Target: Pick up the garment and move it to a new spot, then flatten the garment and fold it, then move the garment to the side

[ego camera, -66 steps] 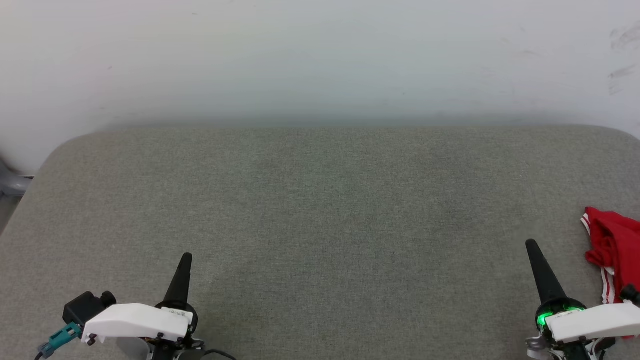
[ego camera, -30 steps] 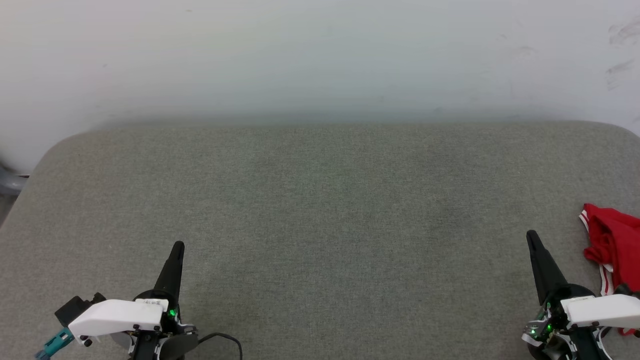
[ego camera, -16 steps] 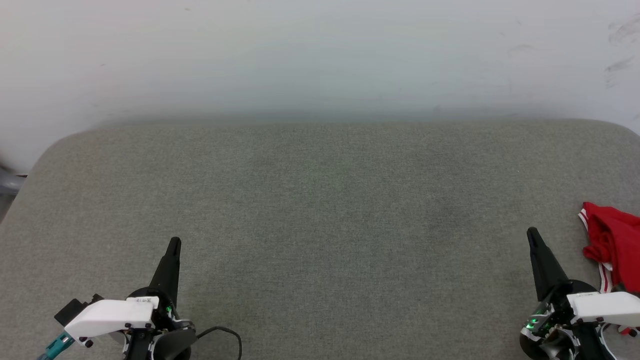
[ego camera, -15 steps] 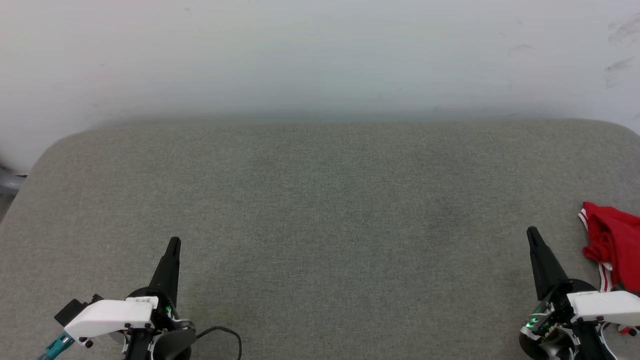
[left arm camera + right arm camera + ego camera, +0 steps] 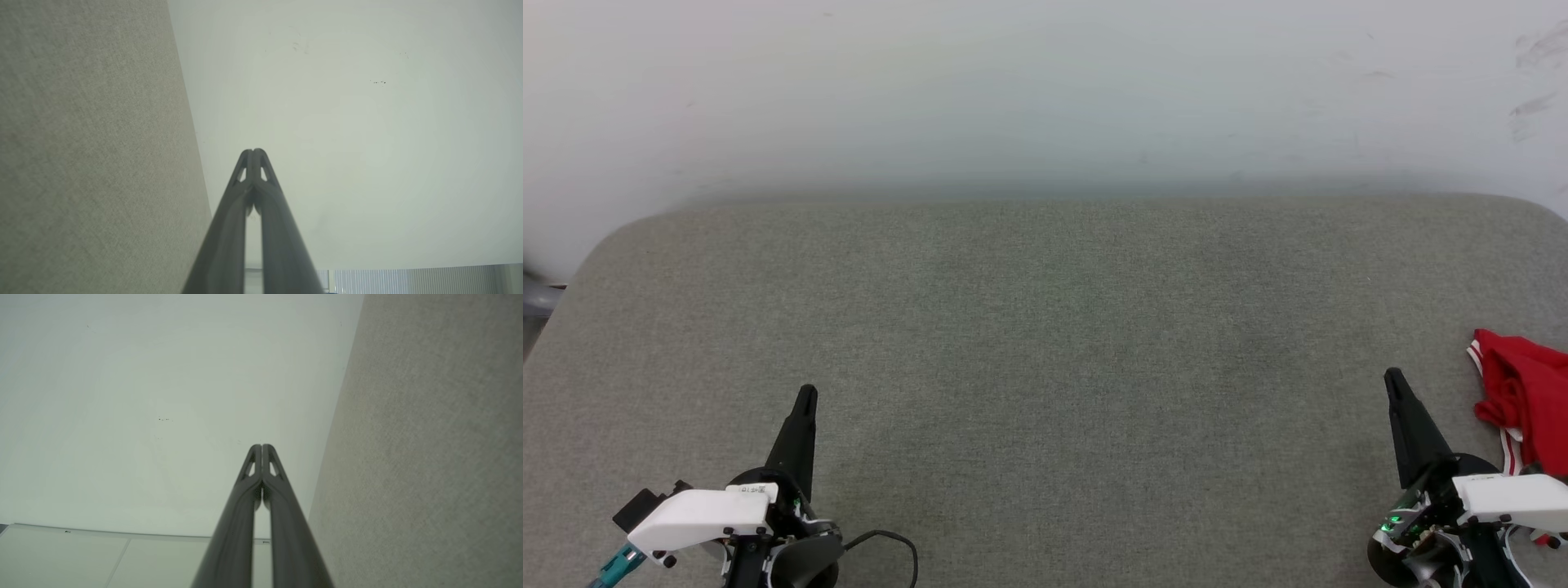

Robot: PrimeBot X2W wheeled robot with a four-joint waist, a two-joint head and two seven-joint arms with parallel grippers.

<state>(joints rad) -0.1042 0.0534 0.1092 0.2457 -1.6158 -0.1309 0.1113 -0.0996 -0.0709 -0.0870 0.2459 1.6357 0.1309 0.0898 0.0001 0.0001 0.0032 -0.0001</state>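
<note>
Crumpled red jersey (image 5: pixel 1525 390) at the grey fabric table's (image 5: pixel 1045 327) 3 o'clock edge
The right gripper (image 5: pixel 1394 379) sits just off its 9 o'clock side, the left gripper (image 5: pixel 806 395) far across toward 9 o'clock; both point to 12 with fingers pressed together, gripping nothing

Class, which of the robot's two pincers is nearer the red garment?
The right pincer: it sits just beside the garment at the head view's right edge, while the left pincer lies far across the grey surface.
</note>
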